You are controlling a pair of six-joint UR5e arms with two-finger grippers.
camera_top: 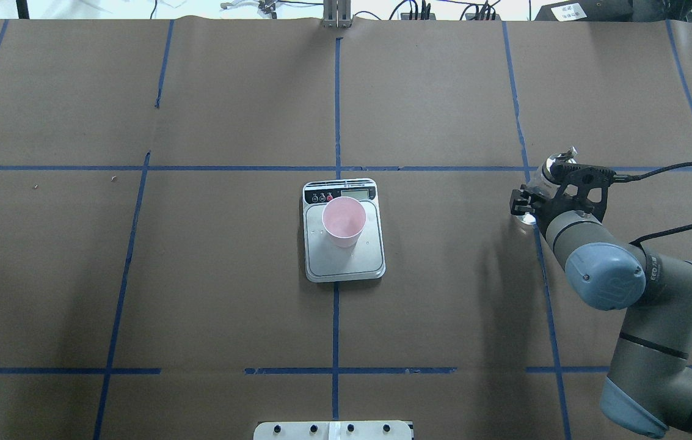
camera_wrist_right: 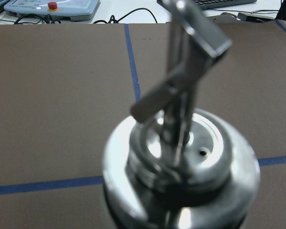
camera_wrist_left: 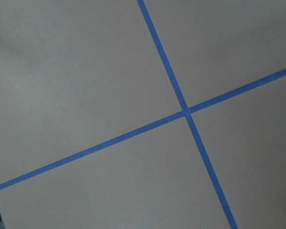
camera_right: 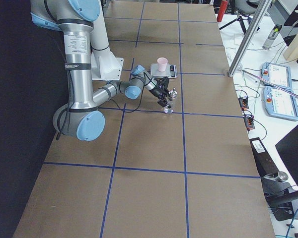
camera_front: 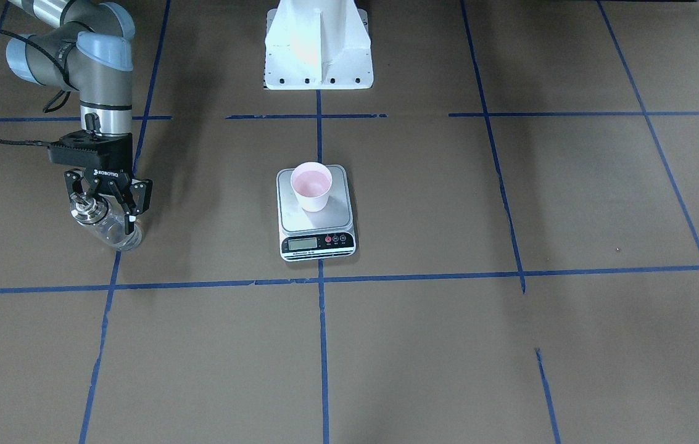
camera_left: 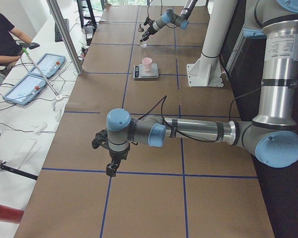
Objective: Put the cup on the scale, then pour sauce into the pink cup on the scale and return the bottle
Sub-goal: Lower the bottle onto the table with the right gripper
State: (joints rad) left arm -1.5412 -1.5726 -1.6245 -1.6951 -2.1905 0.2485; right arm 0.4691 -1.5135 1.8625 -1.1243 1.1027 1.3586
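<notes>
The pale pink cup (camera_front: 311, 185) stands upright on the steel platform of the white scale (camera_front: 337, 216) at the table's middle, and it also shows in the overhead view (camera_top: 343, 220). My right gripper (camera_front: 105, 206) is far off to my right and reaches down over the clear glass bottle (camera_front: 108, 229), its fingers against the bottle's sides below the silver collar. The bottle is tilted with its base at or just above the paper (camera_right: 168, 108). The right wrist view shows the collar and spout (camera_wrist_right: 181, 162) close up. My left gripper (camera_left: 111, 166) hangs over bare paper, and I cannot tell whether it is open.
The white robot pedestal (camera_front: 318, 43) stands behind the scale. Blue tape lines grid the brown paper. A side table with teach pendants (camera_left: 35, 79) and a seated person runs along the far edge.
</notes>
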